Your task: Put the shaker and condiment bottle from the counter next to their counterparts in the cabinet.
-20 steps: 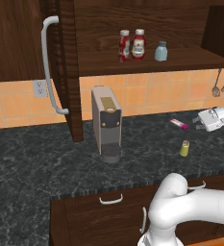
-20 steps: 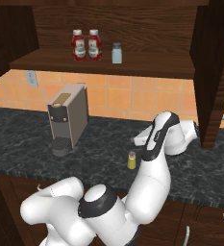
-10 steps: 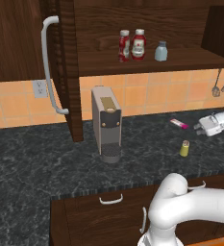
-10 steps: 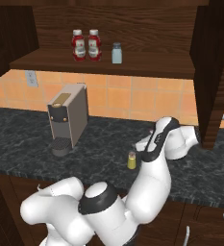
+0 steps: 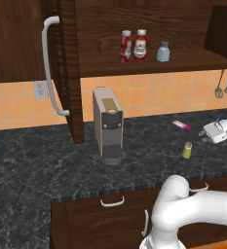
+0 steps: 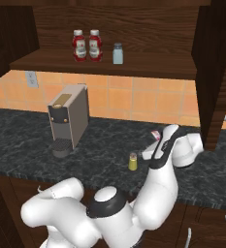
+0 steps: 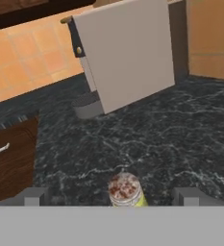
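I've got the gripper (image 7: 113, 197) low over the counter (image 5: 47, 165) with its jaws spread wide and empty — the shaker (image 7: 126, 190) stands upright a little ahead of the fingertips, so I judge the gripper must move onto it before closing. Both red bottles (image 5: 134, 45) sit on the cabinet (image 5: 149, 61) shelf beside the blue shaker (image 5: 163, 51) — bottle step looks done.

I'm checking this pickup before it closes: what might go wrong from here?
1. The shaker is tiny and upright just beyond the open pincer fingers; an off-centre close may tip it on the counter.
2. The pink tube lies just behind it, so the hand might nudge it.
3. Later, the shelf spot beside the blue-grey shaker is close to the two red bottles.
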